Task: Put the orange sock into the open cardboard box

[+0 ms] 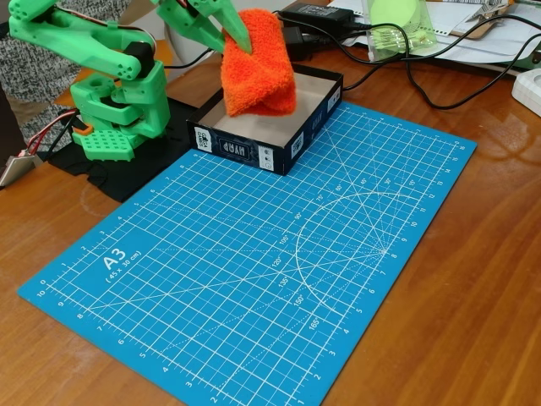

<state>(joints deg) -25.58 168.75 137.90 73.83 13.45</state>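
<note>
- In the fixed view, the orange sock (258, 66) is seen held up over the open cardboard box (269, 127), its lower end hanging within the box's outline; whether it touches the tan floor cannot be told.
- The green tool (230, 27) is closed on the sock's upper left part, one pointed finger lying across the fluffy fabric.
- The sock is a thick, folded terry bundle with a rough, looped surface and rounded corners.
- The box is shallow and rectangular, with dark outer walls carrying small white print and a plain tan inside.
- The box stands at the far edge of a blue cutting mat (254, 279), its near corner lying on the mat.
- The mat is flat, printed with a white grid and arcs, and its whole near area is open.
- The arm's green base (118, 110) stands just left of the box on a black pad (127, 173).
- The wooden counter (473, 296) is smooth and glossy, with bare room to the right of the mat.
- Black cables (406, 80) and papers (473, 34) lie behind the box.
</note>
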